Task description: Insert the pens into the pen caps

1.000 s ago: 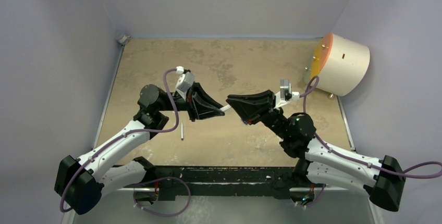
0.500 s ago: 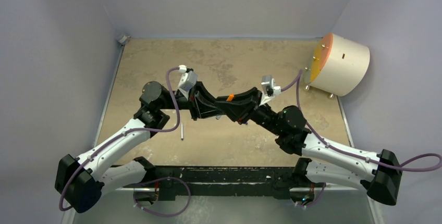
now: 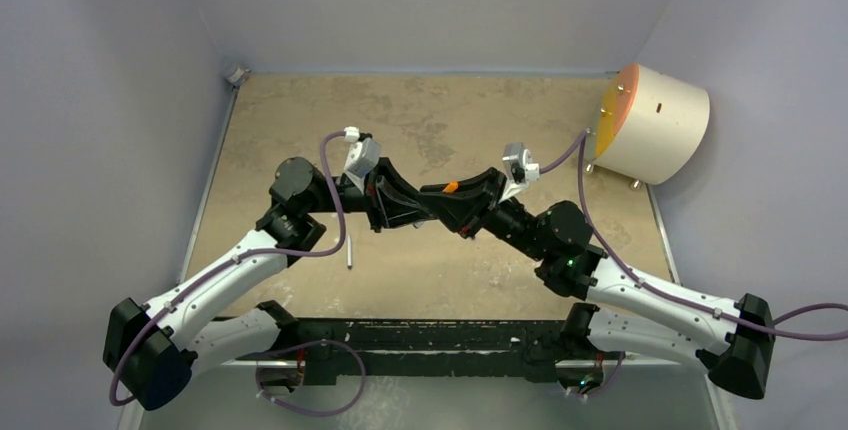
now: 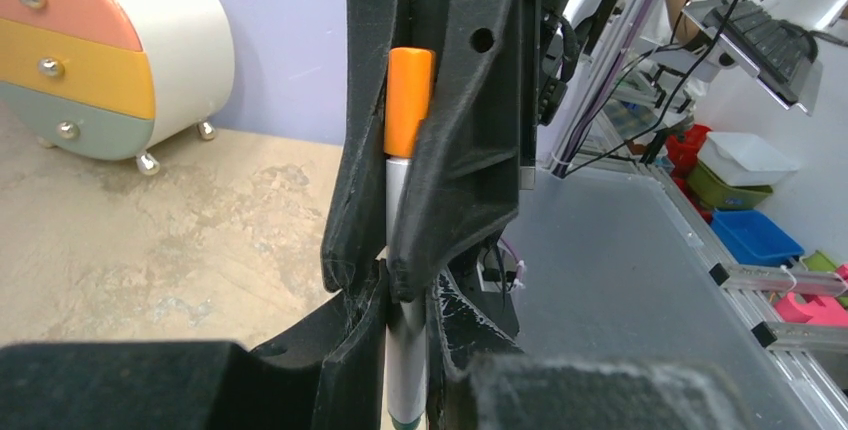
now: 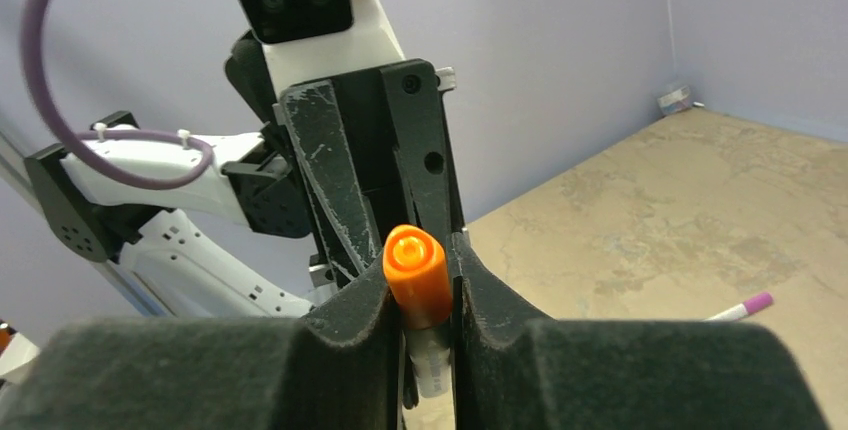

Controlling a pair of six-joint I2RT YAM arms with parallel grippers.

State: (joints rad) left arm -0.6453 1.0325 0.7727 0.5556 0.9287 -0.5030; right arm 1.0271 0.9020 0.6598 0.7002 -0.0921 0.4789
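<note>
My left gripper is shut on a white pen and holds it above the table's middle. My right gripper meets it nose to nose, shut on the pen's barrel just below the orange cap. In the left wrist view the orange cap sits on the pen's far end, between the right fingers above my left gripper. In the right wrist view my right gripper clamps the pen's white barrel below the cap. Another pen lies on the table. A pink-capped pen lies on the table. The blue cap is out of view.
A round cream drawer cabinet with coloured fronts stands at the back right, also in the left wrist view. A small object sits in the back left corner. Purple walls close the table on three sides.
The right gripper has moved left onto the left gripper. The gap with bare pen between them has closed, and the orange cap now sits over the pen's end.
</note>
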